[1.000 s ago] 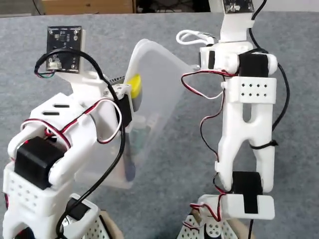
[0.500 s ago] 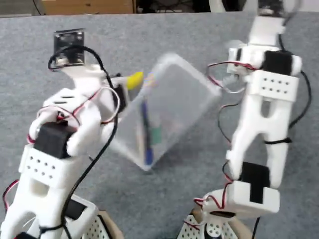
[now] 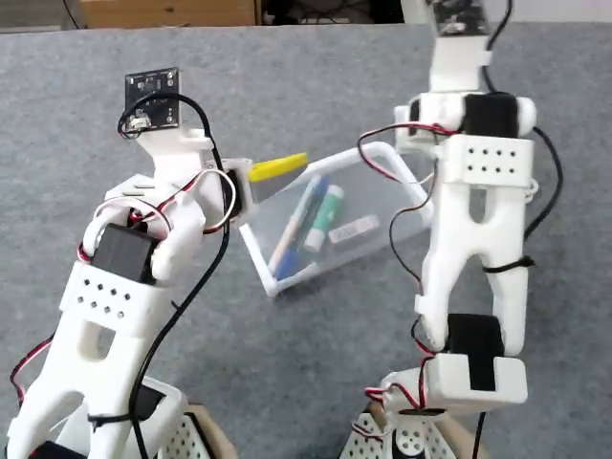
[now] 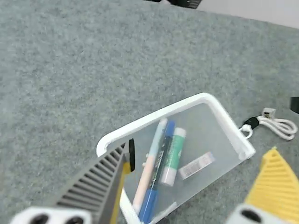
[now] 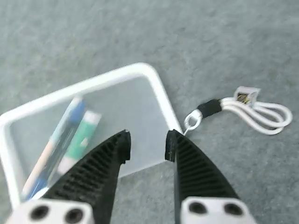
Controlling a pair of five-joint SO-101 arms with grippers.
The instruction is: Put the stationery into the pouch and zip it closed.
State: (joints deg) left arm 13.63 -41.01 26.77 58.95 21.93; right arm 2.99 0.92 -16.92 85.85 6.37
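Observation:
A clear pouch with a white rim lies flat on the grey mat between the two arms. Inside it are a blue pen, a green glue stick and a small white eraser. In the left wrist view the pouch sits below my left gripper, which is open wide with nothing in it. My right gripper hovers over the pouch's corner, fingers a little apart and holding nothing. The zipper pull's white cord lies on the mat beside that corner.
Grey mat surrounds the pouch on all sides. A wooden box stands at the far edge. Both arm bases sit at the near edge, and the right arm's body overhangs the pouch's right end.
The pouch, held up and tilted a second ago, has come down and now lies flat on the mat. Both grippers have opened and no gripper holds it now.

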